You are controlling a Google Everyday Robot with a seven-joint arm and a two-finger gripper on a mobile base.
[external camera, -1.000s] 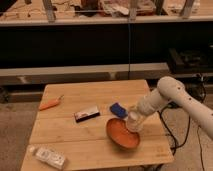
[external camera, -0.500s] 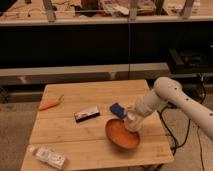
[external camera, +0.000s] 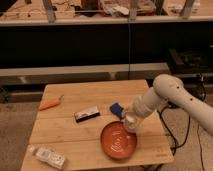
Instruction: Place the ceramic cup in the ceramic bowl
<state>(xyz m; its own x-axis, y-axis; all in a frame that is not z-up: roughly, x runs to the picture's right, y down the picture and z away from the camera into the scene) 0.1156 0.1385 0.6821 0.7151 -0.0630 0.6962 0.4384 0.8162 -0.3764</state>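
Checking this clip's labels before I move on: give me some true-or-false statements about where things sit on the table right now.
1. The ceramic bowl sits on the near right part of the wooden table. True.
2. The gripper hovers over the carrot. False: it is at the bowl's far right rim, well away from the carrot.
3. The ceramic cup stands at the table's left edge. False: it is at the gripper, by the bowl's far right rim.
4. A clear packet lies at the table's near left corner. True.
5. A blue object lies on the table just beyond the bowl. True.
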